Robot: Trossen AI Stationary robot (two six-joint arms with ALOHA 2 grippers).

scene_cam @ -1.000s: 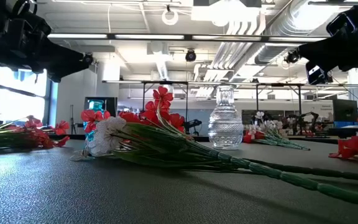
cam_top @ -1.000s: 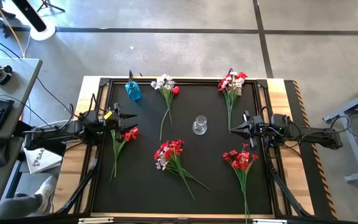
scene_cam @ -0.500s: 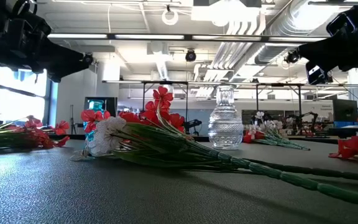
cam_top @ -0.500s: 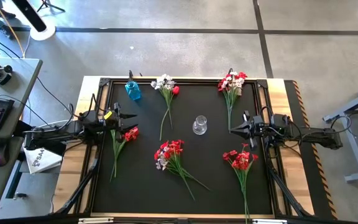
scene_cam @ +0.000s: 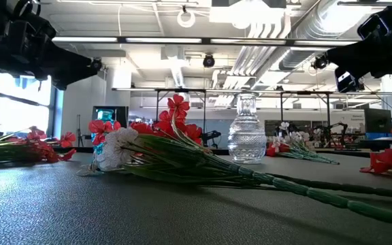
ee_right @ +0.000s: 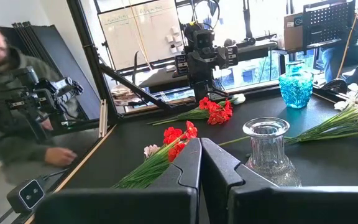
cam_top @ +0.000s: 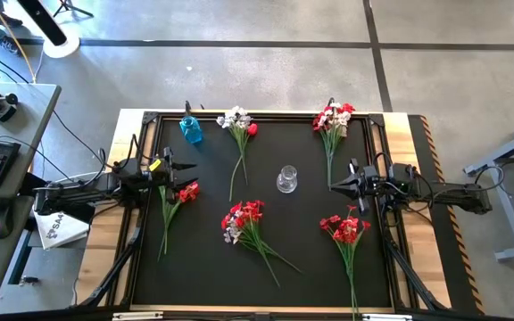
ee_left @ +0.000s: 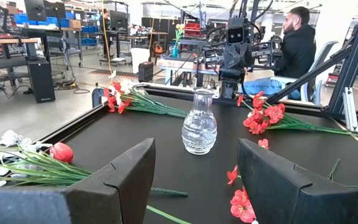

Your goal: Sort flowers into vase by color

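Left tool [cam_top: 188, 167] hangs wide and empty beside a red sprig [cam_top: 175, 203]; right tool [cam_top: 332, 185] waits pinched shut opposite. Between them stands one clear vase [cam_top: 286, 179], apparently central for either arm's reach; one blue vase [cam_top: 191, 129] stands at the surface's [cam_top: 203, 276] edge. Five bunches lie around, none sorted.

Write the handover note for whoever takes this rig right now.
Left gripper: open, empty, at the mat's left edge above the red sprig.
Right gripper: shut, empty, at the right edge.
Clear glass vase: mid-mat, empty. Blue glass vase: far-left corner, empty.
Five flower bunches lie flat on the black mat, including a mixed red-and-white bunch near the middle.
Done: nothing sorted. Left: every bunch.
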